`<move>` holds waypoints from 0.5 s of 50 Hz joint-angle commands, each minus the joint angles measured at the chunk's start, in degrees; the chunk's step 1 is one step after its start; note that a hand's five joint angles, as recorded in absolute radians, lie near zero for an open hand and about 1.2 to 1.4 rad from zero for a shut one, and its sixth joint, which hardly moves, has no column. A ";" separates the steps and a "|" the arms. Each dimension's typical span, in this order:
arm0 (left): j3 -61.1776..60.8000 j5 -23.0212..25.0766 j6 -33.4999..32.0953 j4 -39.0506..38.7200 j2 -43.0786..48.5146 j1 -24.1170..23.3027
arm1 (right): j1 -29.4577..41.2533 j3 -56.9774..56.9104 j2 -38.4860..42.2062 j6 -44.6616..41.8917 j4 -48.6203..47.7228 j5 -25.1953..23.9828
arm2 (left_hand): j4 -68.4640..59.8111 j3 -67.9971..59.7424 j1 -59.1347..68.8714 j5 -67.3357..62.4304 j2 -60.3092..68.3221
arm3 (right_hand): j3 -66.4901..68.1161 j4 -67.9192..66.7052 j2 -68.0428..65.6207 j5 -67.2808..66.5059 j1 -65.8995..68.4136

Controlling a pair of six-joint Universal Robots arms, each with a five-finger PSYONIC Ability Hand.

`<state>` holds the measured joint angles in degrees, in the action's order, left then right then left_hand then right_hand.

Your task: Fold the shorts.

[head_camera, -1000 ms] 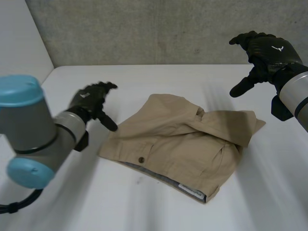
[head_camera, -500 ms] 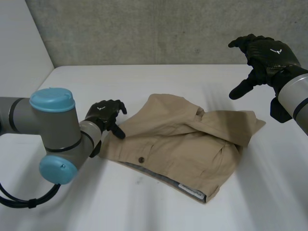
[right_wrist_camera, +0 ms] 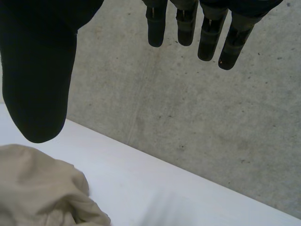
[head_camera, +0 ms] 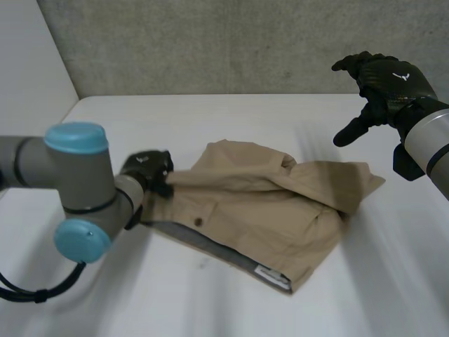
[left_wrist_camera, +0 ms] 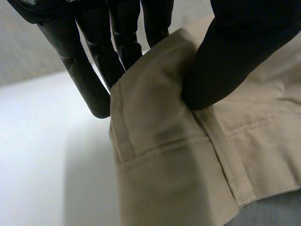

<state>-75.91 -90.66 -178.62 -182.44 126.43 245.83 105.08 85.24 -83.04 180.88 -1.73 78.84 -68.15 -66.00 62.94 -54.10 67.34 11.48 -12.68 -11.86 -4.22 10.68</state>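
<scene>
Tan shorts (head_camera: pixel 259 203) lie crumpled in the middle of the white table (head_camera: pixel 210 112), waistband and grey lining toward the front. My left hand (head_camera: pixel 146 173) is at the shorts' left corner. The left wrist view shows its thumb (left_wrist_camera: pixel 235 52) pressing the tan cloth (left_wrist_camera: pixel 155 141) against the fingers (left_wrist_camera: pixel 89 70), so it is shut on that corner. My right hand (head_camera: pixel 382 81) hovers high at the back right, apart from the shorts, fingers (right_wrist_camera: pixel 207 28) straight and spread, with a bunched part of the shorts (right_wrist_camera: pixel 42 193) below it.
A grey concrete wall (head_camera: pixel 231 42) runs behind the table. Bare table surface lies in front of the shorts and to both sides. My left arm's elbow (head_camera: pixel 77 189) sits low over the table's left part.
My left hand came down to the shorts' left corner and closed on it; the cloth has shifted slightly left and its near edge lifted. My right hand stayed in place.
</scene>
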 commanded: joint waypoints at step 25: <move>28.55 -5.06 -9.02 -6.00 6.35 -24.51 | -1.37 -3.50 -2.74 0.18 0.59 -0.70 | -11.85 -14.00 17.06 -15.90 12.66 | -1.48 2.68 1.86 4.22 -0.68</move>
<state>-45.14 -96.06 -182.04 -187.15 119.57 232.91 104.14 82.85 -85.04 181.05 -1.42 78.54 -68.49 -67.67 63.08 -54.97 68.47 11.48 -12.68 -11.86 -4.21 10.67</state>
